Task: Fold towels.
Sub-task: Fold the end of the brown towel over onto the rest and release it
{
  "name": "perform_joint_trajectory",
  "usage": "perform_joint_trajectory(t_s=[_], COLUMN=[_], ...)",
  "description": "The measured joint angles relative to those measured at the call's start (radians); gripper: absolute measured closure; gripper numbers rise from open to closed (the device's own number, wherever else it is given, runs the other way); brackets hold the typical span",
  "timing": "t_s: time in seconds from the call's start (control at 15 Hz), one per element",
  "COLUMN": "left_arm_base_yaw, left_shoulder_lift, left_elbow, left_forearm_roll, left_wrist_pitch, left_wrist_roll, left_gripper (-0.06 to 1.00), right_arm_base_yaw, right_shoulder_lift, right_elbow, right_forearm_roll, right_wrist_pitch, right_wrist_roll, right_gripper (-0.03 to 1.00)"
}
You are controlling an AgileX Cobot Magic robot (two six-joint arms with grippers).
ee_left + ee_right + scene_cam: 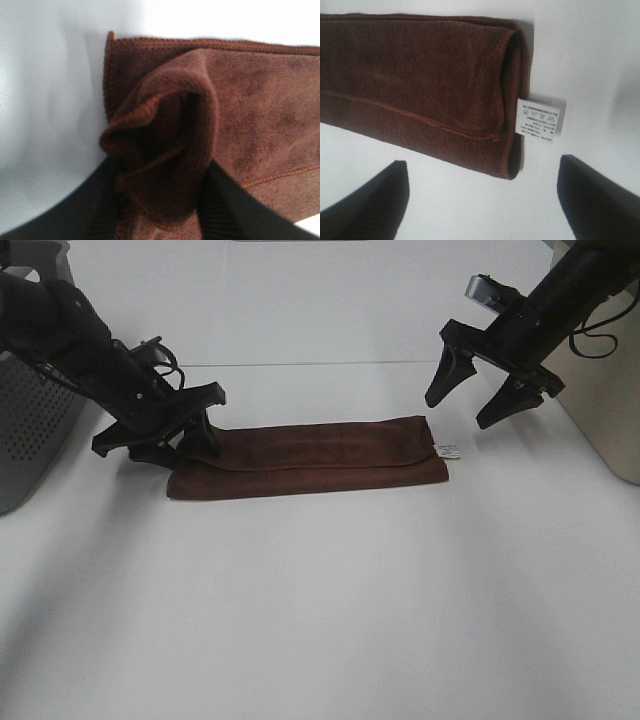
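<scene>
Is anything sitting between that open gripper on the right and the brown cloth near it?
Nothing visible does. The right gripper hangs open over the bare white table, just beyond the end of the folded dark reddish-brown cloth towel. Only the towel's own small white tag sticks out there.

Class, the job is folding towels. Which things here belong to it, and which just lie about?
Job: thin reddish-brown cloth towel, folded; its small white tag; left gripper; right gripper.
Lying about: grey perforated bin; beige box.
</scene>
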Motion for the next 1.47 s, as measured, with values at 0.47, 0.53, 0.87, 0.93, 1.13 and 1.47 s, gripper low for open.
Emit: perform_joint_trajectory(t_s=[0.47, 0.53, 0.87, 0.93, 1.13, 1.47], left_arm_base_yaw=[0.0, 0.0, -0.021, -0.04, -0.121, -0.215], left_shoulder_lift=[-0.05, -0.081, -0.168, -0.169, -0.164, -0.026], left_elbow=[-0.002, -0.018, -0.164, -0.182, -0.187, -0.209], left_forearm_roll=[0.23, 0.337, 0.389, 0.288, 0.064, -0.055], left_wrist_pitch=[0.066, 0.103, 0.28, 0.286, 0.208, 0.067], left_wrist_roll=[-0.056, -0.117, -0.234, -0.196, -0.15, -0.257], left_gripper=[0.91, 0.91, 0.91, 0.91, 0.91, 0.84], right_arm_base_yaw=[0.0, 0.0, 0.0, 0.0, 0.0, 0.0], right_shoulder_lift=[0.0, 0.0, 0.0, 0.0, 0.0, 0.0], right_elbow=[0.0, 0.0, 0.0, 0.0, 0.0, 0.0], right_forearm_roll=[-0.003, -0.003, 0.022, 0.028, 0.029, 0.082], right_wrist_pitch=[-0.015, -0.015, -0.015, -0.015, -0.008, 0.007], right_wrist_roll=[0.001, 0.001, 0.001, 0.001, 0.001, 0.001], right_gripper=[0.2, 0.2, 0.2, 0.2, 0.2, 0.2])
